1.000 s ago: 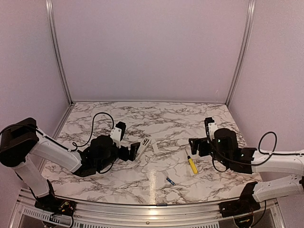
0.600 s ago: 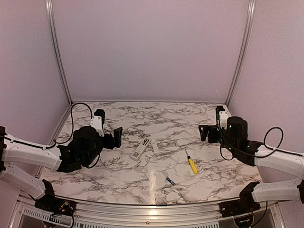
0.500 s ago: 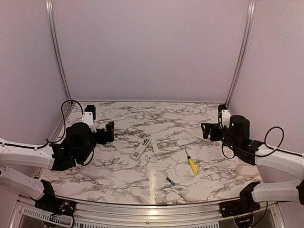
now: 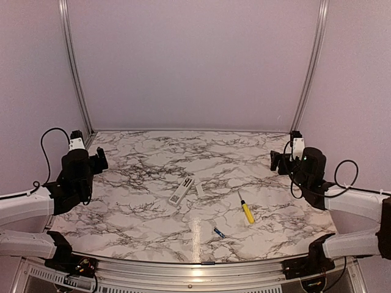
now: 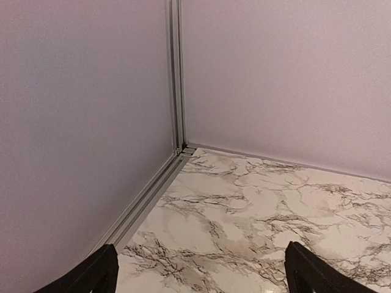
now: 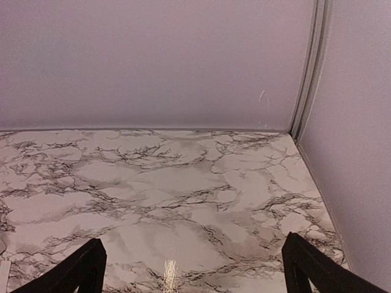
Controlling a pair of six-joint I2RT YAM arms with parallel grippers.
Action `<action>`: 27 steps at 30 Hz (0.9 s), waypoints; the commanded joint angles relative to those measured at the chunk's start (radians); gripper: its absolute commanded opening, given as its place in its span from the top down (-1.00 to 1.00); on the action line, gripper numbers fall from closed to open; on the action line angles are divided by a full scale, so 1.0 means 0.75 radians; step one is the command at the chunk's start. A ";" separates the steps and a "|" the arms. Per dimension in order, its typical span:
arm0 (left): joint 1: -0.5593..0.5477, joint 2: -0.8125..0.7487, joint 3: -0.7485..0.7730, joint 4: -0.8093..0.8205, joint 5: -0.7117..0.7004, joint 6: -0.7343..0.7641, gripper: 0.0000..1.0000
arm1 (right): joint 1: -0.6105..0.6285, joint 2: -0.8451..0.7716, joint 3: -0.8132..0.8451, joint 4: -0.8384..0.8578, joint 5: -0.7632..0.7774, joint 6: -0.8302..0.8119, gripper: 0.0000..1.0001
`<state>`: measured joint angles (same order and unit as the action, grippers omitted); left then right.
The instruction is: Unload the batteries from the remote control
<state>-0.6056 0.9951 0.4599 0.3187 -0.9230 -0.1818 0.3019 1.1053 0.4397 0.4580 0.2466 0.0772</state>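
**Top view.** The desk (image 4: 146,213) is white marble veined in dark grey. Pale lilac walls (image 4: 195,61) close it in on three sides. Aluminium posts (image 4: 72,67) rise from the two far corners, and a metal rail (image 4: 201,264) runs along the near edge. The remote control (image 4: 181,190) lies aslant near the middle of the desk, with a short white cover piece (image 4: 200,190) just beside it on the right. One blue battery (image 4: 218,232) rests on the marble toward the near edge, apart from the remote. A yellow-handled screwdriver (image 4: 246,210) lies to its right. The left gripper (image 4: 101,160) hangs by the left edge and the right gripper (image 4: 276,162) by the right edge, both well away from the objects.

**Left wrist view.** This looks into the far-left corner, showing the post, a floor rail and bare marble. The left gripper (image 5: 198,276) has its fingers (image 5: 98,271) spread wide with nothing between them.

**Right wrist view.** This faces the far-right corner, with a small scuff (image 6: 261,96) on the back wall. The right gripper (image 6: 194,268) also has its fingers (image 6: 305,262) wide apart, holding nothing.
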 commanded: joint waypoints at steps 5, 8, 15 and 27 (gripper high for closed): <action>0.347 0.130 -0.191 0.444 0.115 0.101 -0.89 | -0.058 0.104 -0.137 0.376 0.129 -0.188 -0.98; 0.427 0.266 -0.158 0.488 0.125 0.093 -0.87 | -0.092 0.126 -0.147 0.405 0.184 -0.154 -0.97; 0.515 0.431 -0.268 0.885 0.312 0.150 -0.85 | -0.215 0.232 -0.335 0.851 0.076 -0.112 -0.97; 0.656 0.602 -0.303 1.206 0.624 0.222 -0.87 | -0.255 0.447 -0.401 1.292 -0.020 -0.288 -0.97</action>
<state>-0.1440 1.3926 0.2630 1.0733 -0.5606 -0.0414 0.1261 1.3907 0.1810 1.1637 0.2893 -0.0647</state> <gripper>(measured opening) 0.937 0.987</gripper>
